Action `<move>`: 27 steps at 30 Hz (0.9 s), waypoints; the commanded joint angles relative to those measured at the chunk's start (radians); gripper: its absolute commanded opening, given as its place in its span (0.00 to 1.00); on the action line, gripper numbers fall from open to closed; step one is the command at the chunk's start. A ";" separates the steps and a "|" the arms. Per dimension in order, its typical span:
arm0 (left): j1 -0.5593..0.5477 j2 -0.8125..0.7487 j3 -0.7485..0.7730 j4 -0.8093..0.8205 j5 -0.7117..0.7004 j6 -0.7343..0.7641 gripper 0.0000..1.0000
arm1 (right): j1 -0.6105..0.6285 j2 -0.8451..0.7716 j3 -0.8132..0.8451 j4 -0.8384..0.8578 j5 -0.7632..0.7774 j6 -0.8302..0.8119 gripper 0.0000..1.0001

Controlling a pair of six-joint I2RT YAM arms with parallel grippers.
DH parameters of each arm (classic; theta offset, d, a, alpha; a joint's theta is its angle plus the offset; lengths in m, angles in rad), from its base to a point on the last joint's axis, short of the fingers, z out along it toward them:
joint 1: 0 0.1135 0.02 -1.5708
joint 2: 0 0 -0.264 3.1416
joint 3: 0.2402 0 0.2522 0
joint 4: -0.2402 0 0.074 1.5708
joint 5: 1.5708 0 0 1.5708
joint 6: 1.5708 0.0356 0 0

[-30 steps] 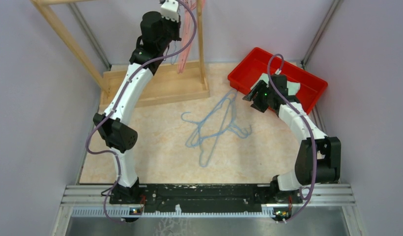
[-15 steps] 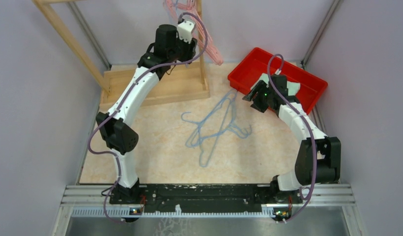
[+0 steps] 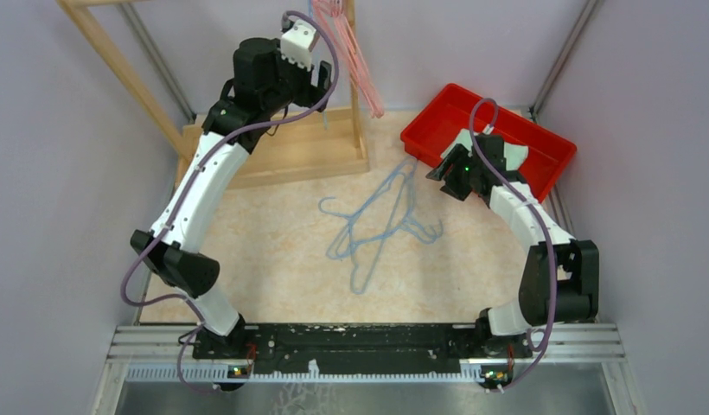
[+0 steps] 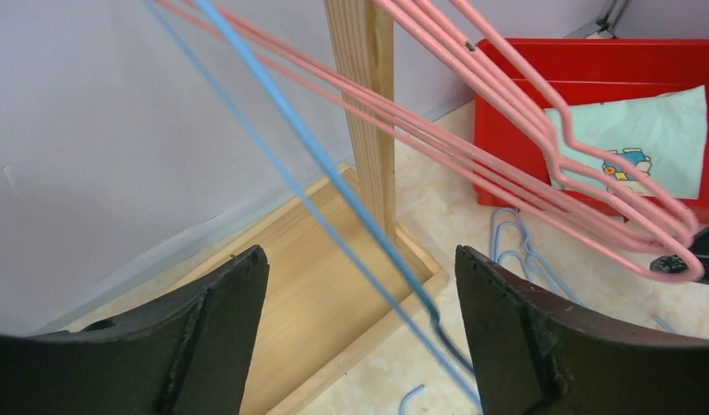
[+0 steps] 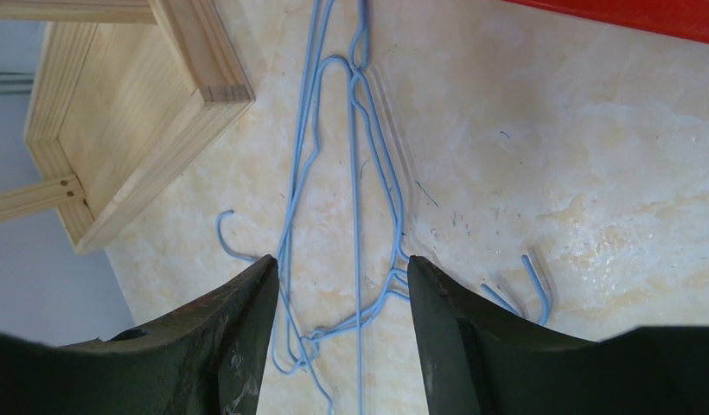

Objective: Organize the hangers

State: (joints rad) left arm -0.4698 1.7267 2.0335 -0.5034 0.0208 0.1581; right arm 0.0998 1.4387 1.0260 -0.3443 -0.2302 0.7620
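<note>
A: How much of the organizing is judged to be done?

B: Part of it, as far as can be told; at the left, a bunch of pink hangers (image 3: 355, 60) is seen hanging beside the post (image 4: 364, 104) of the wooden rack (image 3: 282, 156), and a single blue hanger (image 4: 334, 173) is hung with them; the bar that carries them is out of frame; the left gripper (image 4: 360, 259) is held up by the rack with its jaws apart and nothing clamped.

A: And what is left?

B: A tangle of blue hangers (image 3: 381, 220) is spread on the tabletop (image 3: 273, 251) in the middle, between the rack's base and the red bin (image 3: 541, 147); these are judged to be the remaining work; the right gripper (image 5: 341, 264) is poised above their far end, near the bin, jaws parted, nothing held.

A: What is given by one view and withheld by another?

B: From above, the hung blue hanger is hardly made out; in the left wrist view it is shown plainly, crossing in front of the post; a printed cloth in the bin is also revealed there, while only a pale corner is caught from above; the crossing of the blue wires is shown close up by the right wrist view; both arms and the whole tangle are taken in only from overhead; the number of hangers in it cannot be told.
</note>
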 commanded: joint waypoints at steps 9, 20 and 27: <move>0.000 -0.173 -0.043 -0.039 0.098 -0.049 0.91 | -0.011 -0.043 -0.017 0.028 0.004 -0.022 0.58; 0.000 -0.396 -0.229 -0.121 0.099 -0.092 0.91 | 0.056 0.008 0.064 -0.089 0.102 -0.171 0.54; -0.001 -0.565 -0.531 -0.075 0.134 -0.148 0.88 | 0.159 0.134 0.114 -0.090 0.117 -0.201 0.51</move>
State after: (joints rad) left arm -0.4698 1.2152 1.6257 -0.5869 0.1261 0.0563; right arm 0.2264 1.5108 1.0924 -0.4492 -0.1211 0.5938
